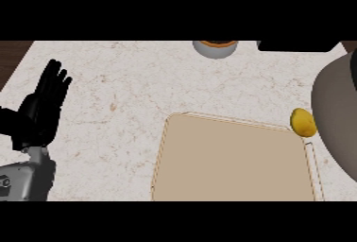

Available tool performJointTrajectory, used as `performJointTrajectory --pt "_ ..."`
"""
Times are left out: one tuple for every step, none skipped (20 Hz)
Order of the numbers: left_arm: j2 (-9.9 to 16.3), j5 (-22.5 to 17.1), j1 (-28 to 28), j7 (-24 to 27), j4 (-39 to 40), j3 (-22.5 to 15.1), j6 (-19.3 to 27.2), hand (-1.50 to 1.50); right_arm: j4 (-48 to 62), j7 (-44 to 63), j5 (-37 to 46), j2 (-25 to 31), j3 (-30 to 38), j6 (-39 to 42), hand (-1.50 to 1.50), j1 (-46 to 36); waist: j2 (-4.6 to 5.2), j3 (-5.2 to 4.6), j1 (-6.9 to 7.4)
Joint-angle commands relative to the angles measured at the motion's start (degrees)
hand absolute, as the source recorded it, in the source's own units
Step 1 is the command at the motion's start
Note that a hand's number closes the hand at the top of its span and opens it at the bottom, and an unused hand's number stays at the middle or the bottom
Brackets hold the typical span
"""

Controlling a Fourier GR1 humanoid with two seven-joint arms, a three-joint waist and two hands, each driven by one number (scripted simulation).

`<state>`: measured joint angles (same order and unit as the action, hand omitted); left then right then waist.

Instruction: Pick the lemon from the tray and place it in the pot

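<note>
The yellow lemon (302, 122) shows at the far right corner of the beige tray (233, 163), right against a large grey rounded shape (338, 113) that fills the view's right edge. I cannot tell whether that shape is the pot or a forearm, nor whether the lemon rests or is held. My left hand (42, 111) stays open at the left edge, fingers up, far from the tray. No right hand shows.
At the counter's back edge stand a white round vessel (216, 47) with a brown top and, to its right, a dark flat object (296, 46). Pale speckled counter (132, 90) lies between my left hand and the tray.
</note>
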<state>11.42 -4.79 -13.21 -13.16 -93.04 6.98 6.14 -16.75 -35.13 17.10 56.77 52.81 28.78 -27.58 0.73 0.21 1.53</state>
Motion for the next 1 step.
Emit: performJointTrajectory --pt "-1.3 1.6 1.1 0.6 -0.8 -1.5 1.1 0.0 2.8 -3.5 0.5 1.3 -0.7 2.2 -1.5 1.1 0.16 0.27 0.48"
